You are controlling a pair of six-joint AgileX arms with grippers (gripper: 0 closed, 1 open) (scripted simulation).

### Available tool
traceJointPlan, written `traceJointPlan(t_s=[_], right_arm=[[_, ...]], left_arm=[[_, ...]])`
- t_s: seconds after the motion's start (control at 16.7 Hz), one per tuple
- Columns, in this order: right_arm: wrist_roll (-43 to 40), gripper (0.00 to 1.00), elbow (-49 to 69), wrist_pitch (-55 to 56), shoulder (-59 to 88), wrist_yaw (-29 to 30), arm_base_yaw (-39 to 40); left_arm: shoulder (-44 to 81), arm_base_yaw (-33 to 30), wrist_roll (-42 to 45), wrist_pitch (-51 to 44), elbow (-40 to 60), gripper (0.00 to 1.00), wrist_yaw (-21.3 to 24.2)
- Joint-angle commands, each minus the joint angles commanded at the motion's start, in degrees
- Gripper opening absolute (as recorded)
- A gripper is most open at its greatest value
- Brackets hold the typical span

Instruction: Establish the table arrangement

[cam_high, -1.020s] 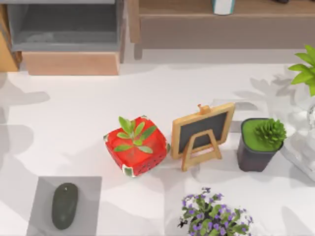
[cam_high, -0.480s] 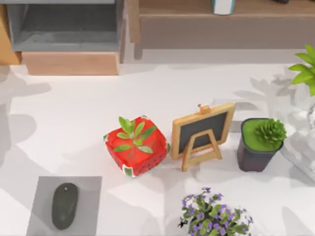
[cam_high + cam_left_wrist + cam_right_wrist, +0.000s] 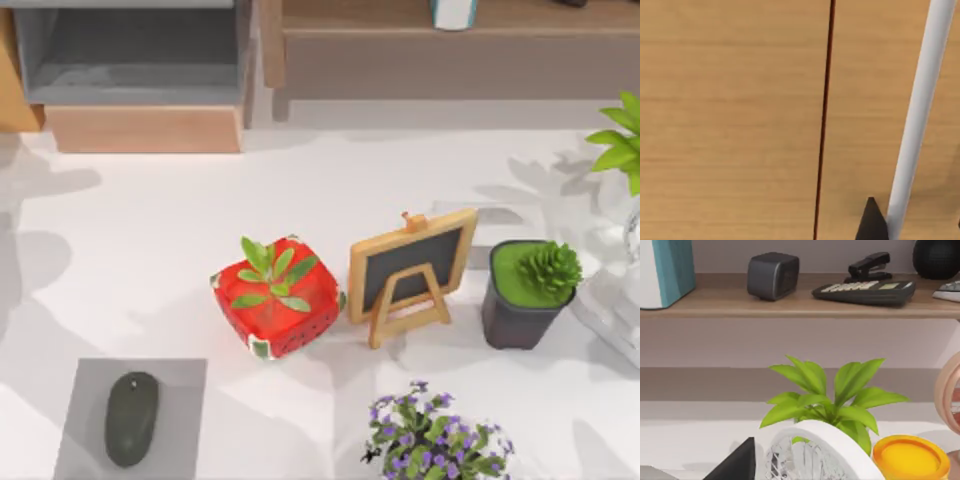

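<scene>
Nothing is gripped on the table (image 3: 150,250); whether either gripper is open cannot be told. Next likely: reaching the strawberry planter (image 3: 277,297) at frame centre.

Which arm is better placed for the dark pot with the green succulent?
Likely right. The dark pot with the green succulent stands at the white table's right side, near the leafy green plant that the right wrist view faces. The left wrist view faces a wooden panel.

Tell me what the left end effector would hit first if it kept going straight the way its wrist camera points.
Probably the wooden panel: it spans the left wrist view, with a dark seam and a white bar across it. Depth is unclear, so the bar might come first.
</scene>
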State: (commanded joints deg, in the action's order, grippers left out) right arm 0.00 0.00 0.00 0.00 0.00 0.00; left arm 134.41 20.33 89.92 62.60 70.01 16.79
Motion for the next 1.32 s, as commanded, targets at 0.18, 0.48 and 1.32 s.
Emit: traceJointPlan(t_s=[0.18, 0.48, 1.32], right_arm=[[0.0, 1.0, 0.0, 0.0, 0.0, 0.0, 0.0], [0.0, 1.0, 0.0, 0.0, 0.0, 0.0, 0.0], [0.0, 1.0, 0.0, 0.0, 0.0, 0.0, 0.0]], left_arm=[[0.0, 0.0, 0.0, 0.0, 0.0, 0.9, 0.0], [0.0, 0.0, 0.0, 0.0, 0.0, 1.0, 0.0], [-3.55, 2.37, -0.12, 4.72, -10.69, 1.0, 2.02]])
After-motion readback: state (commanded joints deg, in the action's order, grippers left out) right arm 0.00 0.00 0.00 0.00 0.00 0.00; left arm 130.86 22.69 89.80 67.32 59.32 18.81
